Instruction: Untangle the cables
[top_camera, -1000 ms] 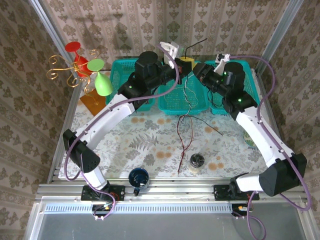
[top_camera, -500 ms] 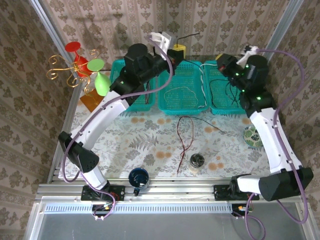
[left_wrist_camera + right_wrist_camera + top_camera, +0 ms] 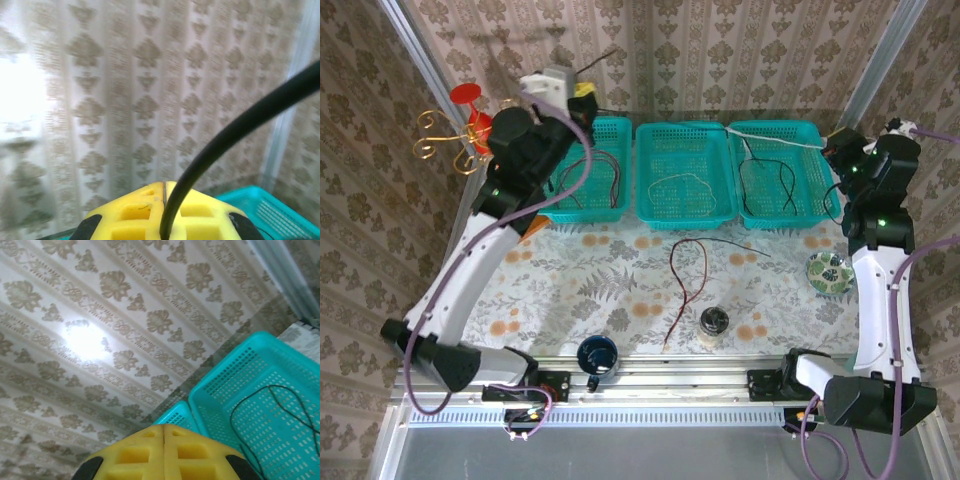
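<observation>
Cables [image 3: 687, 300] pulled farther apart; left fingers [image 3: 125, 220] pinching black cable [image 3: 225, 135], right fingers [image 3: 135, 455] pressed together

Teal baskets [image 3: 685, 150], dark red cable [image 3: 672, 260], fern-print tablecloth [image 3: 600, 285], beige damask wallpaper [image 3: 720, 60].

Left arm [image 3: 470, 262] and right arm [image 3: 876, 290]: white links, black joint housings, a thick purple cable [image 3: 407, 360] looping beside each. At each wrist view's bottom centre, 2 yellow fingers [image 3: 131, 220] [image 3: 135, 456] with square recesses.
</observation>
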